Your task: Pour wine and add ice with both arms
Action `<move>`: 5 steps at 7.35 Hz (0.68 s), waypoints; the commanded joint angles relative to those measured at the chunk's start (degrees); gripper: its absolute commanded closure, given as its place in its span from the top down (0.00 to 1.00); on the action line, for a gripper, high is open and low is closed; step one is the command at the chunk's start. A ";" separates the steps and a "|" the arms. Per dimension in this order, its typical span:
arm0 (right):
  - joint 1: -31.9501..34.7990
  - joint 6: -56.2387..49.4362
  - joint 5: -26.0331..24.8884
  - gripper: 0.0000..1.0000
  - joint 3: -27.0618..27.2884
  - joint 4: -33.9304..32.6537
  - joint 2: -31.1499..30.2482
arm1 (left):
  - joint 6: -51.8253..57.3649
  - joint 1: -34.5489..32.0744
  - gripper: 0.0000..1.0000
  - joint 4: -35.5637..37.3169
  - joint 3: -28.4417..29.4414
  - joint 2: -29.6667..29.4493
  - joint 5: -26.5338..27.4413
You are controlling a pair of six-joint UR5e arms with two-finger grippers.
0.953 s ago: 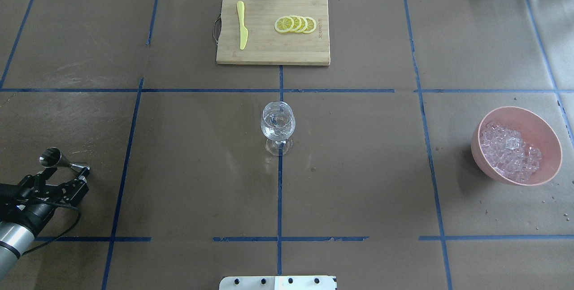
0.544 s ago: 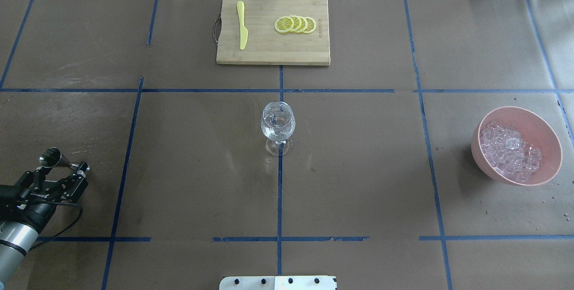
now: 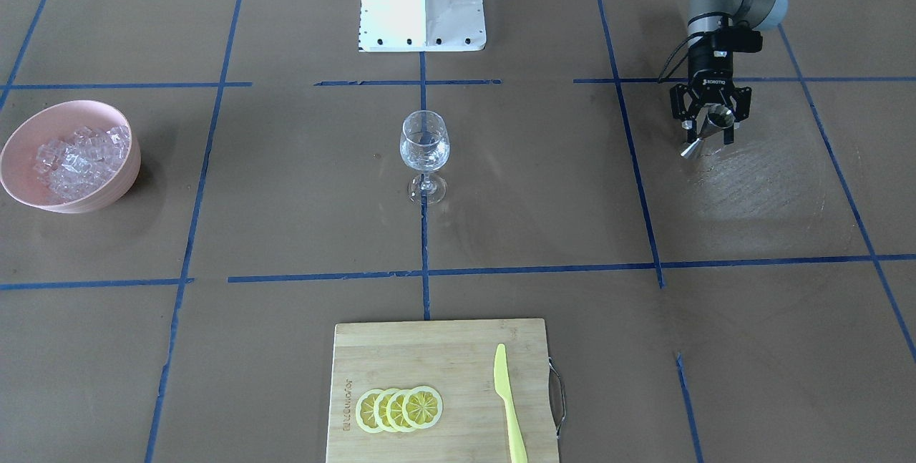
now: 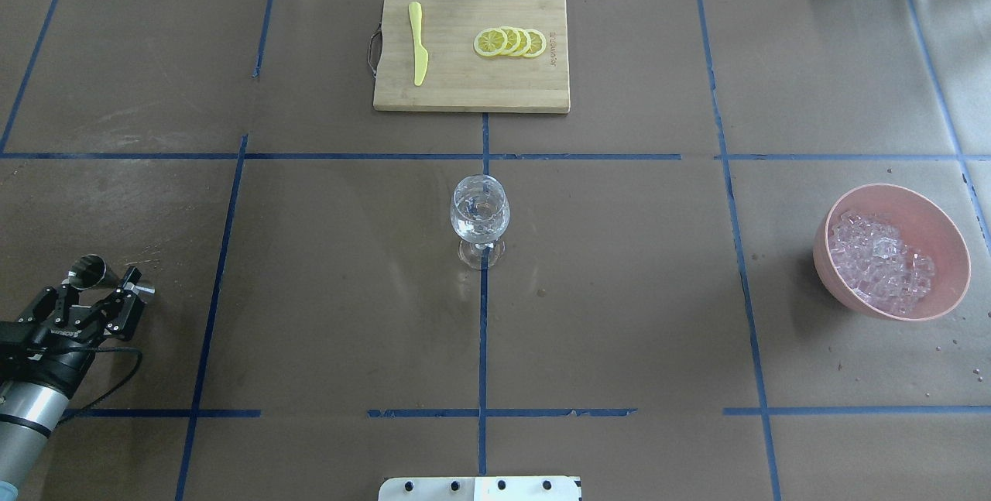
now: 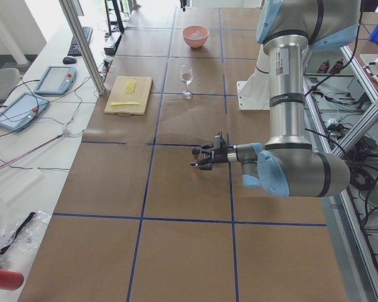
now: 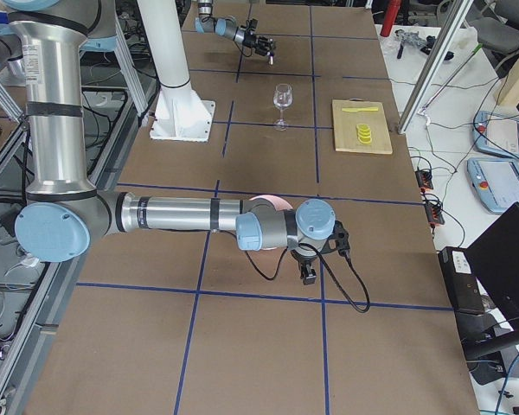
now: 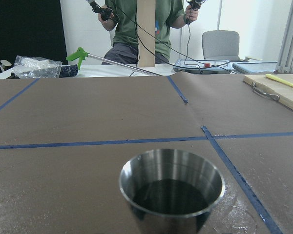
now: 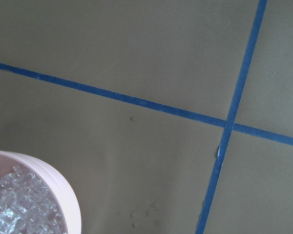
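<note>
While body reads ROBOTIQ, left claw (image 3: 708, 137) spread wide by steel jigger (image 3: 693, 147).

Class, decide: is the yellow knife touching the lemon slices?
Apart. The overhead view shows bare cutting board between the knife and the lemon slices.

We look over a long table (image 4: 619, 292) covered in brown paper and marked off by blue tape lines (image 4: 482, 346). Past its far edge a grey chair (image 7: 219, 45) stands before a white wall (image 7: 83, 24). A brightly lit white side bench (image 5: 25, 163) carries two tablets (image 5: 53, 78).
</note>
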 commanded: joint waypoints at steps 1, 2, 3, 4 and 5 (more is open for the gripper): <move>0.00 0.00 0.05 1.00 -0.07 0.00 -0.07 | 0.18 0.00 0.70 0.00 0.22 -0.07 0.67; 0.00 0.00 0.05 1.00 -0.07 0.00 -0.07 | 0.18 0.00 0.70 0.00 0.31 -0.07 0.67; 0.00 0.00 0.05 1.00 -0.24 0.00 -0.07 | 0.18 0.09 0.69 0.00 0.66 -0.16 0.58; 0.00 0.00 0.05 1.00 -0.33 0.00 -0.07 | 0.09 0.09 0.68 0.00 1.18 -0.86 0.58; 0.00 0.00 -0.03 1.00 -0.42 0.00 -0.07 | 0.09 0.26 0.66 0.00 1.19 -0.95 0.50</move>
